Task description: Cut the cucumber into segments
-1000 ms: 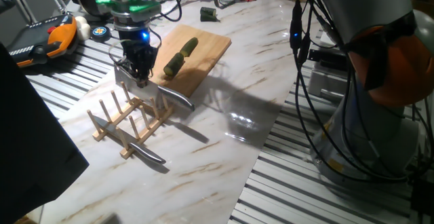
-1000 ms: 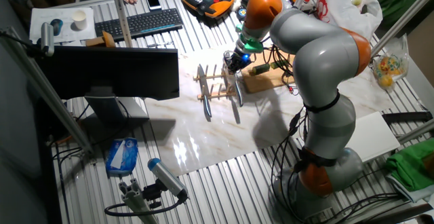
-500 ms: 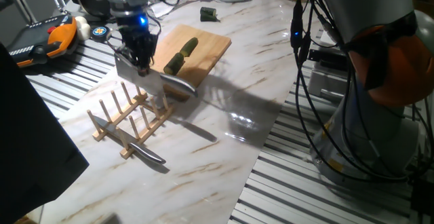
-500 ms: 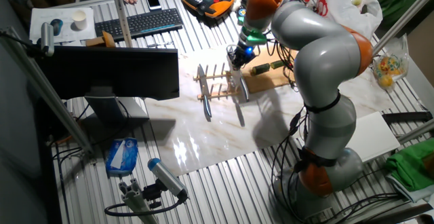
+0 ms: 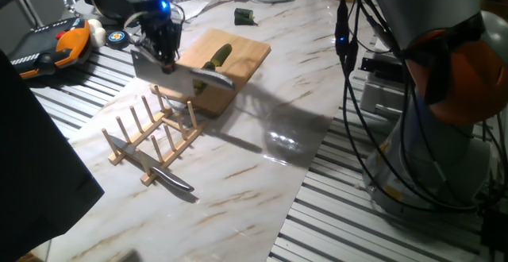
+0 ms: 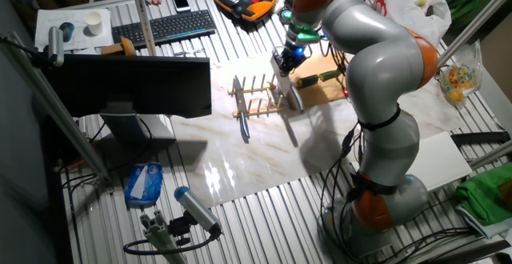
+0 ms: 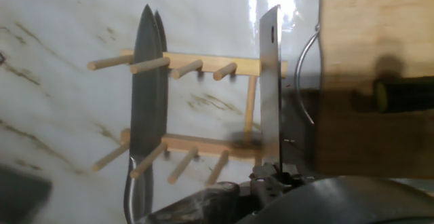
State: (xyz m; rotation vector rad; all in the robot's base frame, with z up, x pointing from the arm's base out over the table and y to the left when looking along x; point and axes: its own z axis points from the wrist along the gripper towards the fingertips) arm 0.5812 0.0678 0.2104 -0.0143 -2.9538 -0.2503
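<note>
Here, no brand, label or writing can be read on anything in view. The slim dark green cucumber (image 5: 211,63) lies flat on the pale rectangular wooden cutting board (image 5: 242,58), its long axis running along the board's length, one end toward the board's far edge and the other toward the near edge; in the hand view only one end of it (image 7: 405,93) shows, with a pale cut face, lying crosswise on the board (image 7: 352,41). Whether it is one piece or already parted I cannot tell. The black two-finger gripper (image 5: 165,62) hangs over the board's near corner, its fingers clamped on the blade of a broad steel cleaver (image 5: 184,79), whose flat blade slants out above that corner; in the hand view the blade (image 7: 270,88) shows edge-on, just beside the board's edge. Near the board, toward the camera in one fixed view, stands a light wooden rack with upright pegs (image 5: 151,143), and a long silver knife (image 5: 151,164) lies through its lower rails. Beyond the board's far edge sits a small dark green blocky stub (image 5: 244,16). All rest on a white marble-patterned tabletop (image 5: 262,159), flanked by ribbed metal surfaces, with cables, an orange and black handheld controller (image 5: 59,46), a keyboard (image 6: 164,26) and a dark monitor (image 6: 128,84) around.
</note>
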